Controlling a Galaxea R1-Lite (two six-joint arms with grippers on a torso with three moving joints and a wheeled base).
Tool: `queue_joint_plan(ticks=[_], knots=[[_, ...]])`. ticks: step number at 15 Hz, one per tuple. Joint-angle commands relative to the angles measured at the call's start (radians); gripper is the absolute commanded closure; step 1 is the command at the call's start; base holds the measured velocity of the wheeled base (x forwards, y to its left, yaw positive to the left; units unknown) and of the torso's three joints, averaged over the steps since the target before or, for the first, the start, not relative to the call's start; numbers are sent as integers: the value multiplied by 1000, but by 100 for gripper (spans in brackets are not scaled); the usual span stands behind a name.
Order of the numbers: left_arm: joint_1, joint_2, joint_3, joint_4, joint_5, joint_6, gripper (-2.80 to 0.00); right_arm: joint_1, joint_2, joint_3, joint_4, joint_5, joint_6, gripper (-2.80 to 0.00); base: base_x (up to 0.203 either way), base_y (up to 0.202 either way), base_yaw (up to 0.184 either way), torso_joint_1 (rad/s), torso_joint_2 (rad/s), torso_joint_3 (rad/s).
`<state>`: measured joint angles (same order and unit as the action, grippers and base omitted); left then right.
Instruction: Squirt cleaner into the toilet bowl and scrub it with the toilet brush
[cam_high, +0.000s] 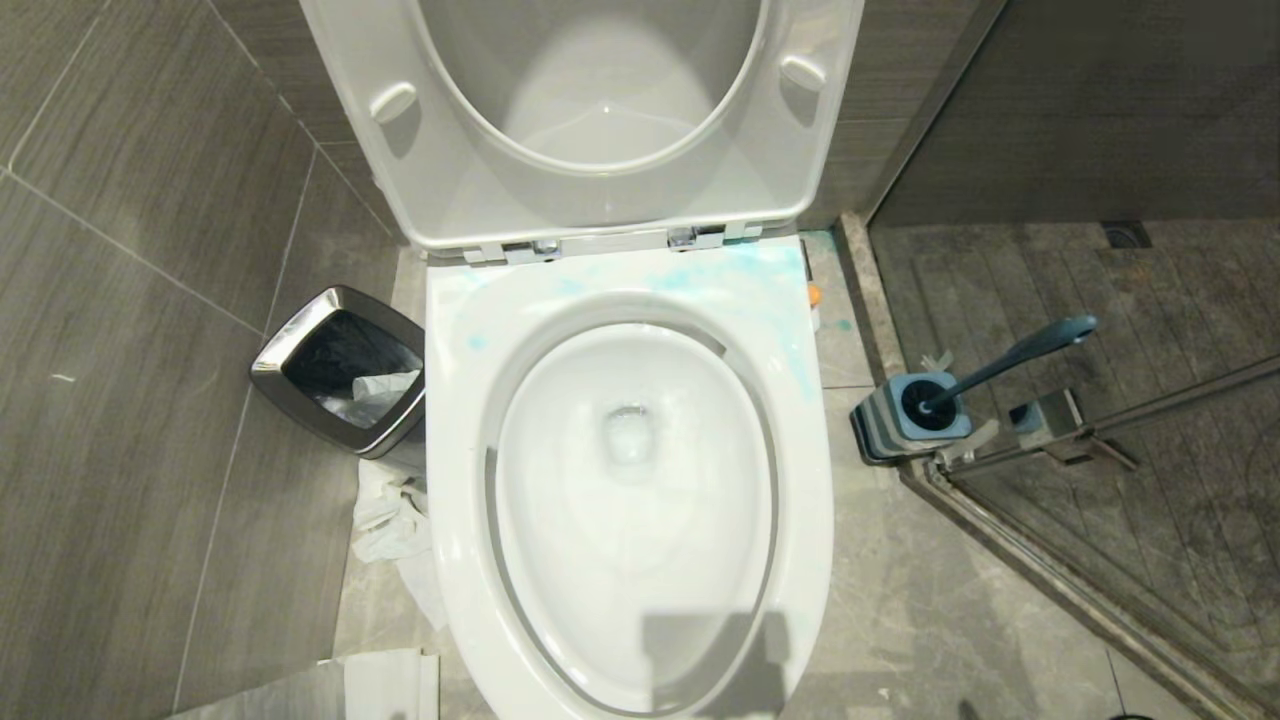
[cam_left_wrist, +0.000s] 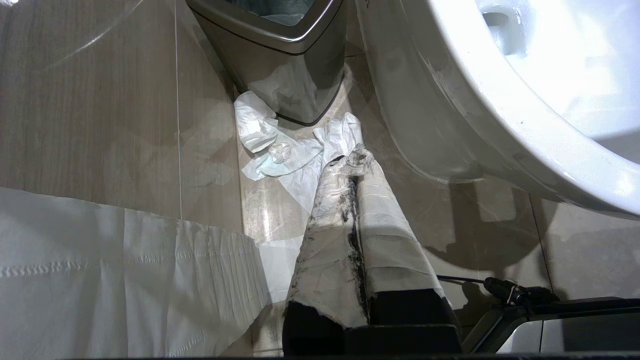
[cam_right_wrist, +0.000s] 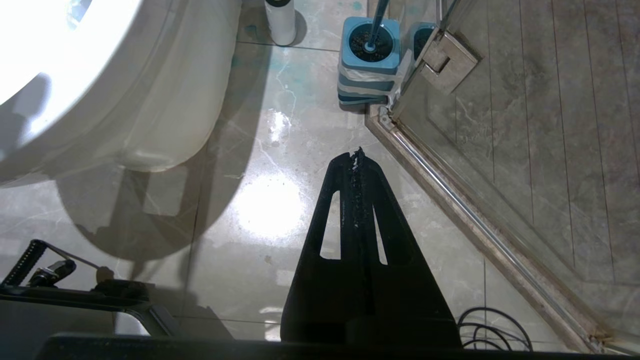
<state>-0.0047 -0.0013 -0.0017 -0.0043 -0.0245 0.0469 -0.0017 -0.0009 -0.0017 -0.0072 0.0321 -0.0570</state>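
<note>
Head view showed the toilet bowl (cam_high: 630, 480) at the centre of the floor, seat and lid (cam_high: 590, 120) raised against the back wall, with blue smears across the rear of its rim and down the right side. The toilet brush (cam_high: 1010, 360) stood in its blue-topped holder (cam_high: 905, 420) on the floor to the bowl's right, against the corner of the shower's glass door frame — handle leaning to the right. The cleaner (cam_right_wrist: 280, 20), a white bottle, stood on the floor between bowl and holder, near the back wall. A chrome-rimmed waste bin (cam_high: 340, 370) sat left of the bowl, crumpled tissue (cam_left_wrist: 295, 150) beside it. The left gripper (cam_left_wrist: 352, 165), wrapped in white paper, and the right gripper (cam_right_wrist: 356, 155) hung low over the floor — both pressed together, empty.
</note>
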Motion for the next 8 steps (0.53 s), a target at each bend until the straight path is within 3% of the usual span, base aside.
queue_joint_plan(ticks=[1, 8], knots=[[0, 0, 0, 0, 0, 1, 0, 0, 1, 0, 0, 2, 0, 0, 0, 0, 0, 0, 0, 0], [0, 0, 0, 0, -1, 1, 0, 0, 1, 0, 1, -24, 0, 0, 0, 0, 0, 0, 0, 0]])
